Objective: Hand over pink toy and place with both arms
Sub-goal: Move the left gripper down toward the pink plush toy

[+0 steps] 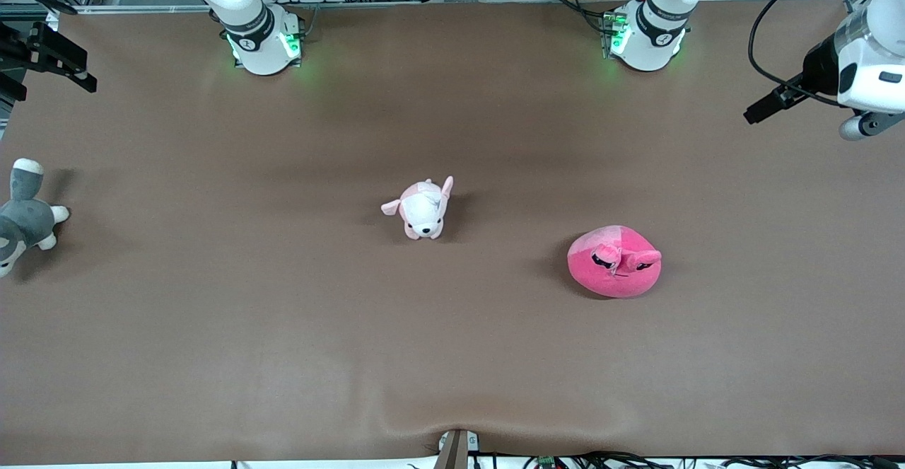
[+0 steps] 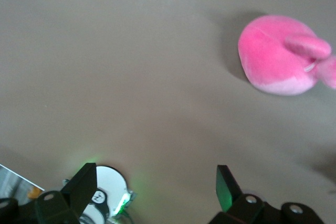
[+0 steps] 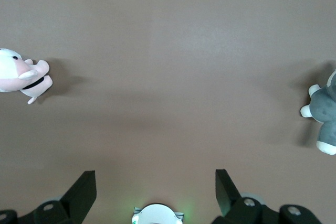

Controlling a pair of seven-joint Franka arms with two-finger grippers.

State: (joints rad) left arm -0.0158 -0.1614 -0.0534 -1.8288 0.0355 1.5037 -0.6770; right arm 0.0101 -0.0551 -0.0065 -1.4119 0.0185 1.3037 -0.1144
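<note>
Three plush toys spread across a brown table, none yet touched. Nearest the front camera, toward the left arm's end: the pink toy, round and hot pink, face up with dark sunglass eyes and a stubby snout, resting alone on the mat. Slightly farther, near the table's middle: a pale pink-and-white puppy plush, well apart from it. Toward the right arm's end, at the table's edge: a grey-and-white plush, partly cut off by the frame.

Farther still, both grippers raised, the left moving and the right waiting. Left gripper high over the table's edge at its own arm's end, fingers spread wide and holding nothing, pink toy in its wrist view but well apart. Right gripper likewise spread wide and empty, up over the table in front of its own base, puppy and grey plush at the margins of its wrist view, pink toy absent from it.

Step in hand, by the look of things: first reach by the left arm, closer of the two to the toy. Best done by descending straight over the rounded body, straddling its widest soft bulk rather than the snout, pinching deep enough to hold, and leaving one side exposed for the right gripper at the handover.

No containers in sight; placement spot not marked
</note>
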